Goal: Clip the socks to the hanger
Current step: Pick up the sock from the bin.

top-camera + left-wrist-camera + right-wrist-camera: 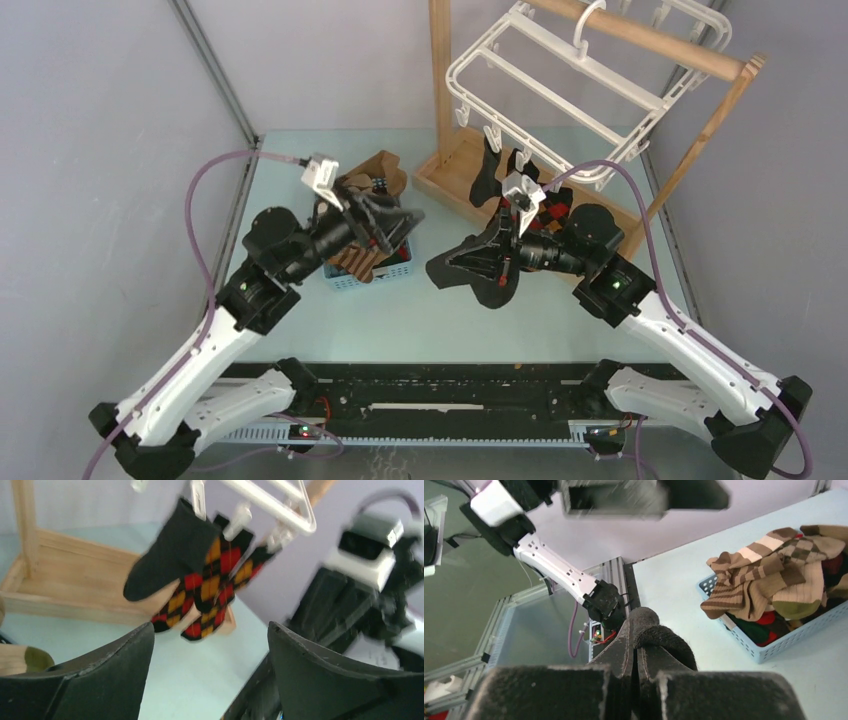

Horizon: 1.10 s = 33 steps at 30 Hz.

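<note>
While left jaws gape empty, right jaws clamp a black sock point(666, 639).

A white plastic rectangular hanger point(272, 504) hangs tilted; a plain black sock point(170, 555) and red-orange argyle socks point(212, 580) hang clipped; another black sock point(448, 275) droops unclipped nearby.

You've got a pale blue-green table point(440, 320) with a small blue plastic basket point(343, 283) sitting left of centre. Back right there's a tan wooden stand point(441, 80): tray-like base flat on the table, uprights, and a round rail point(650, 40) slanting across the top. Plain grey walls point(100, 150) behind.
</note>
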Available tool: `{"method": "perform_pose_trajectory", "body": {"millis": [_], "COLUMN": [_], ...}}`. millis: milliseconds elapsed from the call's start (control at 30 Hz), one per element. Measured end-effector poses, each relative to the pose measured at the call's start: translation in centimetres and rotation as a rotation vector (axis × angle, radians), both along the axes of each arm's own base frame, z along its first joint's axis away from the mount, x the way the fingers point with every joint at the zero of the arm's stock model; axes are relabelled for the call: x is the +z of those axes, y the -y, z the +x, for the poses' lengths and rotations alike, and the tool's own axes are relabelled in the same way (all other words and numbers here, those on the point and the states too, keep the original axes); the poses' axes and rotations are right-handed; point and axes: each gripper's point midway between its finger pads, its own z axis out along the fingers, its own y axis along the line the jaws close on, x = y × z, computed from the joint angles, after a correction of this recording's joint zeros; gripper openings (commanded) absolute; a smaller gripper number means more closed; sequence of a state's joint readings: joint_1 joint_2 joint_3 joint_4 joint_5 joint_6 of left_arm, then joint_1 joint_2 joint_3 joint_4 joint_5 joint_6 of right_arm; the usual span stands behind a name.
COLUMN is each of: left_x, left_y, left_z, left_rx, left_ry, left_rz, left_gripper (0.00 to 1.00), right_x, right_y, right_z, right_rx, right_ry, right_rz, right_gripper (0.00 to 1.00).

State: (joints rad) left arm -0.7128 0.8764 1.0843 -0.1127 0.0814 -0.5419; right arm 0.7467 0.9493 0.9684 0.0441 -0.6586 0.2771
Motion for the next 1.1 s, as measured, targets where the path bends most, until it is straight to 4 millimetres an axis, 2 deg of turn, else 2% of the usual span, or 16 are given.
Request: {"method": "perform_pose_trajectory", "body": {"millis": [100,200,267,333,400,500,600,700,767,833,1100], "left_x": [-3.3,-6.4,-8.2,-9.0,-9.0,-8.8,-9.0,-10.4,-11.3,-11.7,-9.9], "left_y": [-0.3,-0.5,-0.9,-1.1,-0.8,0.4,2.2,4.2,5.1,5.8,6.4], "left_z": [-3.0,-6.4,-7.7,-8.5,-8.7,-8.1,-6.9,-5.9,-5.7,-6.0,-7.0], "left_rx": [-0.136,-0.268,-0.310,-0.329,-0.347,-0.375,-0.408,-0.455,-0.479,-0.514,-0.568], "left_ry": [0.069,0.209,0.293,0.363,0.406,0.378,0.263,0.116,0.040,-0.009,-0.013], "left_rz": [0.073,0.131,0.160,0.171,0.166,0.114,0.028,-0.030,-0.047,-0.069,-0.154], "left_gripper": [0.88,0.89,0.88,0.86,0.86,0.84,0.82,0.77,0.76,0.70,0.68], "right_x": [-0.7,-1.3,-1.4,-1.5,-1.2,-0.6,-0.2,0.1,0.1,0.1,0.4], "right_y": [0.5,1.0,1.2,1.6,2.0,2.7,3.2,3.4,3.4,3.4,3.3], "right_z": [0.3,0.6,0.6,0.7,1.0,1.5,1.9,1.9,2.0,2.0,2.1], "right_rx": [-0.013,-0.031,-0.039,-0.052,-0.074,-0.111,-0.135,-0.143,-0.143,-0.145,-0.144], "right_ry": [-0.047,-0.095,-0.115,-0.135,-0.153,-0.164,-0.165,-0.162,-0.161,-0.162,-0.152], "right_rz": [0.000,0.003,0.008,0.016,0.029,0.050,0.066,0.076,0.078,0.079,0.089], "right_gripper": [0.00,0.00,0.00,0.00,0.00,0.00,0.00,0.00,0.00,0.00,0.00]}}
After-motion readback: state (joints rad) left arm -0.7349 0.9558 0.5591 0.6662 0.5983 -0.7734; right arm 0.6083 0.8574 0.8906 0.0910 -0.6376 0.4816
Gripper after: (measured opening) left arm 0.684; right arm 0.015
